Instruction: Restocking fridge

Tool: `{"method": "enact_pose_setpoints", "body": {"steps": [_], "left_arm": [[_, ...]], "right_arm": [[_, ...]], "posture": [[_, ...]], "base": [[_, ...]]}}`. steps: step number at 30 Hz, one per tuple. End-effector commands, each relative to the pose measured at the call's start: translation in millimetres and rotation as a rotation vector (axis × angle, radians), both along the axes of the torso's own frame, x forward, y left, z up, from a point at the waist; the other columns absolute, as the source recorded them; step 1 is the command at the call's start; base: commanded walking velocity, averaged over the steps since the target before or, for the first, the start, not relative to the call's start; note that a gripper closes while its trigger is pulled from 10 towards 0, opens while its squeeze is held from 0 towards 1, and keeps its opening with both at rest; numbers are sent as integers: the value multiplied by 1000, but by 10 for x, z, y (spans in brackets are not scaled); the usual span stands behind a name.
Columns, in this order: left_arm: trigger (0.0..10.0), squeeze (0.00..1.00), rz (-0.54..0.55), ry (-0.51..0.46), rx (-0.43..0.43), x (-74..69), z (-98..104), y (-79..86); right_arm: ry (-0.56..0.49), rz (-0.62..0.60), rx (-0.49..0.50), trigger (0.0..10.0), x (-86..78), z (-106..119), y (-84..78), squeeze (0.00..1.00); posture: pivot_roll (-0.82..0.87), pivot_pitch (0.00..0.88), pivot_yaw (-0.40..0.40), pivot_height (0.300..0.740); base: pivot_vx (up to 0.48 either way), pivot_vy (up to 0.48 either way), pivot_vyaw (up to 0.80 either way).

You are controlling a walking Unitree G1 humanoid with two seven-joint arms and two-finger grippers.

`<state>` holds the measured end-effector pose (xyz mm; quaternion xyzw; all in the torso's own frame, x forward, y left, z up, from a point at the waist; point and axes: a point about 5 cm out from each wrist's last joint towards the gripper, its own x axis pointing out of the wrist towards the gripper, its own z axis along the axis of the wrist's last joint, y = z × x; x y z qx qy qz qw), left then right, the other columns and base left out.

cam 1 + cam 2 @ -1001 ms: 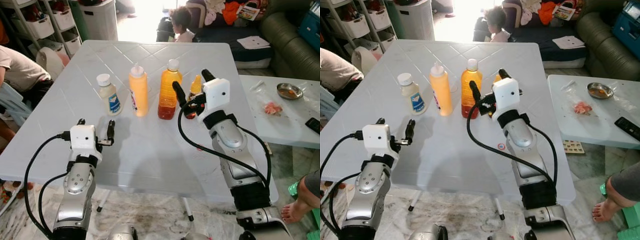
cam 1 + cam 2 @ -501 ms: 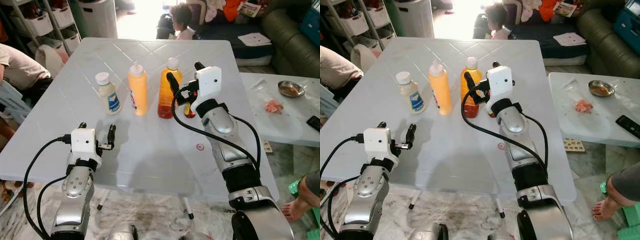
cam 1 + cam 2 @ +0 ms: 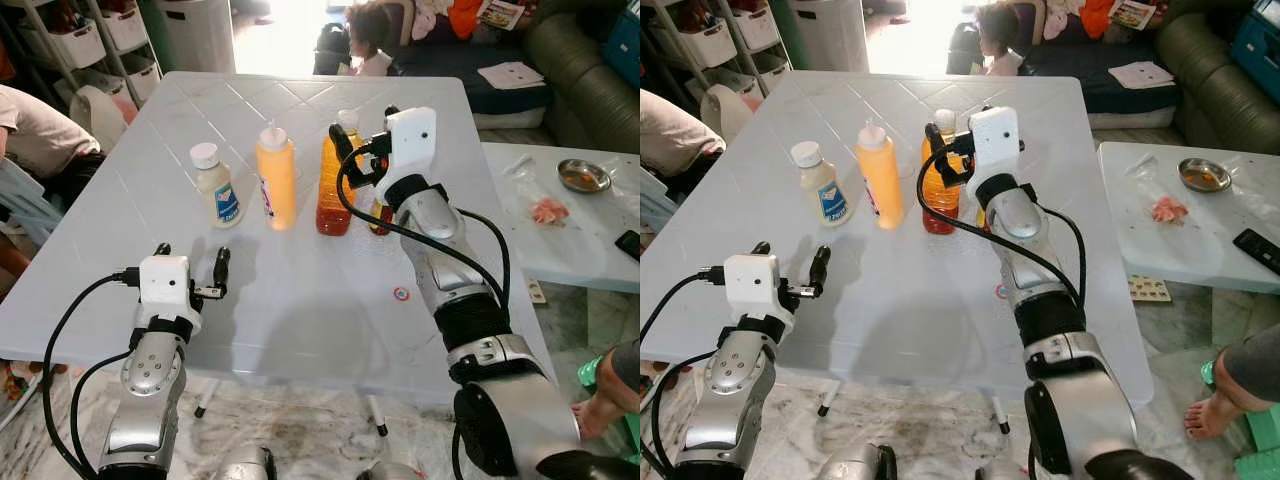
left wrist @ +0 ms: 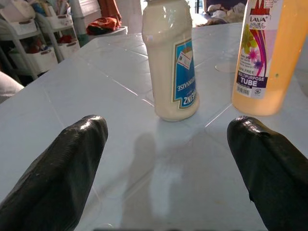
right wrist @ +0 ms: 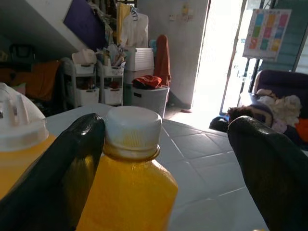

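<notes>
Four bottles stand in a row on the white table (image 3: 300, 300): a mayonnaise bottle (image 3: 215, 186), an orange squeeze tube (image 3: 277, 182), a tall amber bottle (image 3: 333, 190) with a white cap (image 5: 132, 127), and a small bottle (image 3: 380, 216) partly hidden behind my right arm. My right gripper (image 3: 362, 125) is open at the height of the amber bottle's cap, which sits close to one finger (image 5: 57, 163); the other finger is well off to the side. My left gripper (image 3: 190, 256) is open low over the table's near left, facing the mayonnaise bottle (image 4: 172, 62) and the tube (image 4: 267, 53).
A person (image 3: 30, 140) sits at the table's left edge and a child (image 3: 365, 30) beyond its far edge. To the right is a second table (image 3: 570, 250) with a metal dish (image 3: 580, 178), then a sofa (image 3: 580, 70). A foot (image 3: 600, 412) is at bottom right.
My right gripper has risen and moved away from me and to the left, from beside the small bottle to the tall amber bottle's cap. The left arm has stayed put.
</notes>
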<state>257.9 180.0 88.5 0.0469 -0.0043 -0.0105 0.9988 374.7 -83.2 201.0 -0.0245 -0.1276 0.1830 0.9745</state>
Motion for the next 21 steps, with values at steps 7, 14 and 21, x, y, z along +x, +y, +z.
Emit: {"method": "enact_pose_setpoints", "body": {"steps": [7, 14, 21], "left_arm": [[10000, 0, -15, 7, 14, -20, -2, -17], [10000, 0, -15, 9, 16, -12, -4, -16], [10000, 0, -7, 11, 17, -4, -14, -10]], "right_arm": [[6, 40, 10, 10000, 92, 116, 83, 0], [30, 58, -20, 0, 147, 120, 143, 0], [30, 71, -32, 0, 152, 126, 169, 0]], "posture": [[32, 65, 21, 740], [36, 62, 15, 740], [37, 58, 9, 740]], "base": [[0, 0, 0], [0, 0, 0], [0, 0, 0]]}}
